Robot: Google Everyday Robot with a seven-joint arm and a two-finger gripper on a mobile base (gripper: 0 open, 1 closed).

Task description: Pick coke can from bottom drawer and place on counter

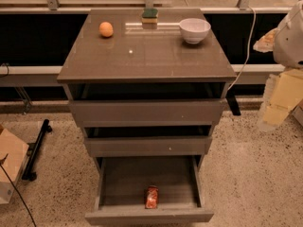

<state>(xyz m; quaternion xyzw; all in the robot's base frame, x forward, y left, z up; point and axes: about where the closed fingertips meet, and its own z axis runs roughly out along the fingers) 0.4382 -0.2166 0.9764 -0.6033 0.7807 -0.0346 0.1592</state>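
The coke can (152, 197) is small and red and lies near the front of the open bottom drawer (118, 181), about at its middle. The counter (147, 56) is the glossy grey-brown top of the cabinet, above the drawers. My gripper (278, 109) hangs at the right edge of the view, beside the cabinet's right side higher than the counter top. It is well above and to the right of the can, and nothing shows in it.
On the counter stand an orange ball (106, 29) at the back left, a green sponge (150, 15) at the back middle and a white bowl (194, 30) at the back right. The two upper drawers (147, 111) are slightly pulled out. A cardboard box (9, 162) lies on the floor at the left.
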